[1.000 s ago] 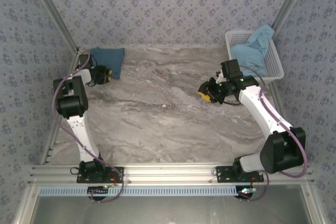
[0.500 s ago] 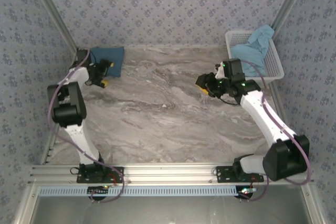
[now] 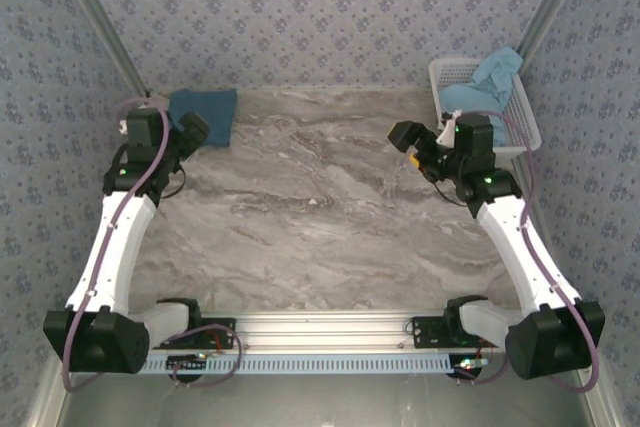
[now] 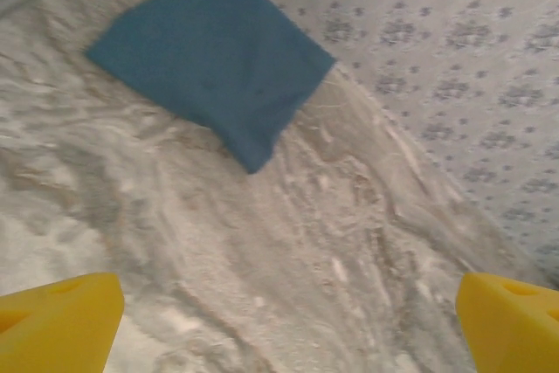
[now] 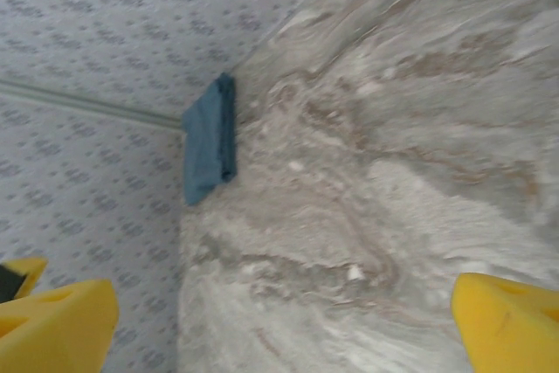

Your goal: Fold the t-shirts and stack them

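A darker teal t-shirt (image 3: 207, 112), folded into a small rectangle, lies flat in the table's far left corner; it also shows in the left wrist view (image 4: 214, 50) and the right wrist view (image 5: 210, 139). My left gripper (image 3: 192, 130) hovers just in front of it, open and empty, yellow fingertips (image 4: 57, 321) wide apart over bare table. A lighter sky-blue t-shirt (image 3: 485, 87) sits crumpled in the white mesh basket (image 3: 522, 119) at the far right. My right gripper (image 3: 408, 137) hangs just left of the basket, open, with nothing between its fingertips (image 5: 507, 321).
Marble-patterned table (image 3: 320, 217) spans between the arms. Patterned walls close the back and sides, with metal posts (image 3: 100, 27) in the corners. The basket stands against the right wall.
Both grippers have opened wide. The left arm has drawn back and straightened near the teal shirt. The right gripper has moved up and right, toward the basket.
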Controlling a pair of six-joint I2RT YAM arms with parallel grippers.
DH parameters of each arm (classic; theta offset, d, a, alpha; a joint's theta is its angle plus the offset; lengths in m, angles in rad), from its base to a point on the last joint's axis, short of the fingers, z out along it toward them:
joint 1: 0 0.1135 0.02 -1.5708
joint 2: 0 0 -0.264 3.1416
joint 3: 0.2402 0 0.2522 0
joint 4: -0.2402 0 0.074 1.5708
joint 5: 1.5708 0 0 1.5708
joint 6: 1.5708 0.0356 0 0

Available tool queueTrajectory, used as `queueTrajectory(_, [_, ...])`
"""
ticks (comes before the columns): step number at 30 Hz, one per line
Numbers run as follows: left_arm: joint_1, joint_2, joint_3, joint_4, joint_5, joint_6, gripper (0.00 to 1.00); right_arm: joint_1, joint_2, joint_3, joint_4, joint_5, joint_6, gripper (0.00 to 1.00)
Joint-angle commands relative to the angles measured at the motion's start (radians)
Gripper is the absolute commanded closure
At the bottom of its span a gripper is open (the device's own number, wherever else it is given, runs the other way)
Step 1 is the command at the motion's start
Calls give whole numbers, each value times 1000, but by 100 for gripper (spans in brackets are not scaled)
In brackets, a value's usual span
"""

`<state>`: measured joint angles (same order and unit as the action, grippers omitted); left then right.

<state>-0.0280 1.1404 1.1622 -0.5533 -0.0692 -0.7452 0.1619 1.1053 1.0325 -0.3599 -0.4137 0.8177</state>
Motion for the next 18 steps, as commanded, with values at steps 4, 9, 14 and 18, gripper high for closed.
queueTrajectory(4, [22, -74, -70, -111, -109, 128, 2, -2, -103, 74, -351, 532, -156, 0])
queueTrajectory(9, [-49, -200, -429, 390, -455, 440, 2, -19, -156, -199, -14, 737, -460, 0])
queueTrajectory(14, [-21, -88, -614, 659, -349, 550, 2, -28, -161, -516, 384, 836, -658, 0])
queueTrajectory(18, [-9, 54, -705, 914, -307, 548, 2, -71, -38, -633, 617, 825, -704, 0])
